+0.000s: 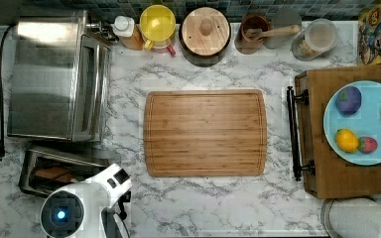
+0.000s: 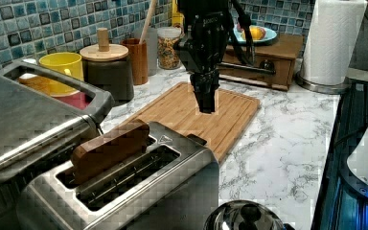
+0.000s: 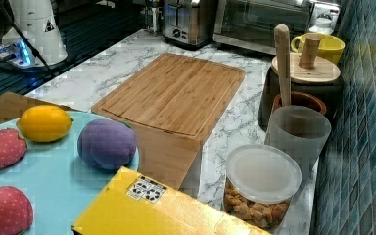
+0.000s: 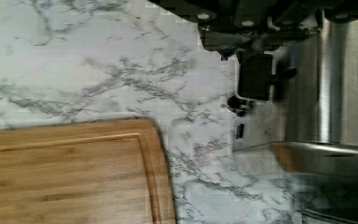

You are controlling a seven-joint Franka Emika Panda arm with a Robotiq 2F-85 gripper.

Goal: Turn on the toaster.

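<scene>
Even indoor light, soft shadows, blocky and slightly soft pictures.

The marble counter point(image 1: 218, 208) is bright and evenly lit in the top view, with a thin dark shadow beside the cutting board point(image 1: 206, 133). The oven point(image 1: 49, 74) carries pale streaks of glare on its steel top, and the toaster point(image 2: 139, 191) shows dull, smeared reflections in the left view. In that view the arm point(image 2: 203, 43) reads as a dark, nearly detailless shape against the tiles. A blue light glows at the arm's base point(image 1: 61, 215). In the right view the near fruit and yellow box point(image 3: 171, 210) look soft. The wrist view is smeared, the lever point(image 4: 256, 77) a dark blur.
</scene>
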